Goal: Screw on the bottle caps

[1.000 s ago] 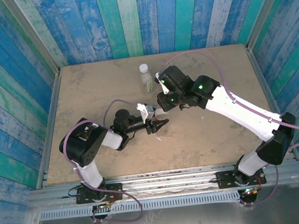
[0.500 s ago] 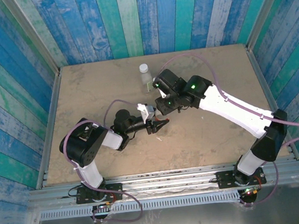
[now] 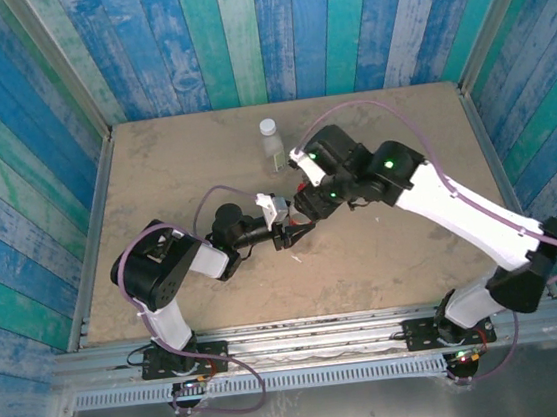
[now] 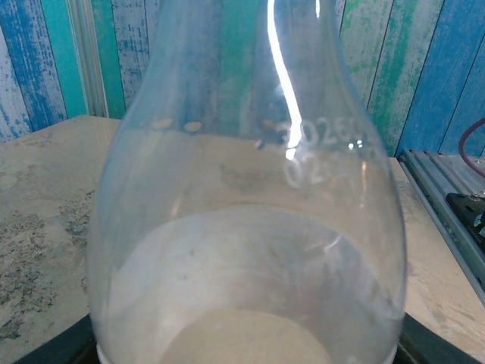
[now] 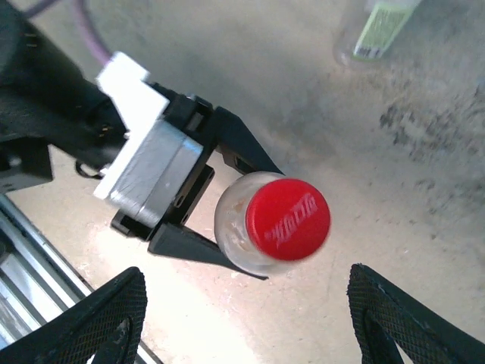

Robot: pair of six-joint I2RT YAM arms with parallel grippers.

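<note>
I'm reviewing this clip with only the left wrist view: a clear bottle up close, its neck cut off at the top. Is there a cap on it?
Observer: Yes. The right wrist view shows a red cap sitting on that held bottle.
Operator: Is the right gripper on the cap?
Observer: No. The right gripper has its jaws open, one on either side, clear of the cap.
Operator: Where's the second bottle?
Observer: The other bottle stands upright farther back on the table, with a white cap on.
</note>
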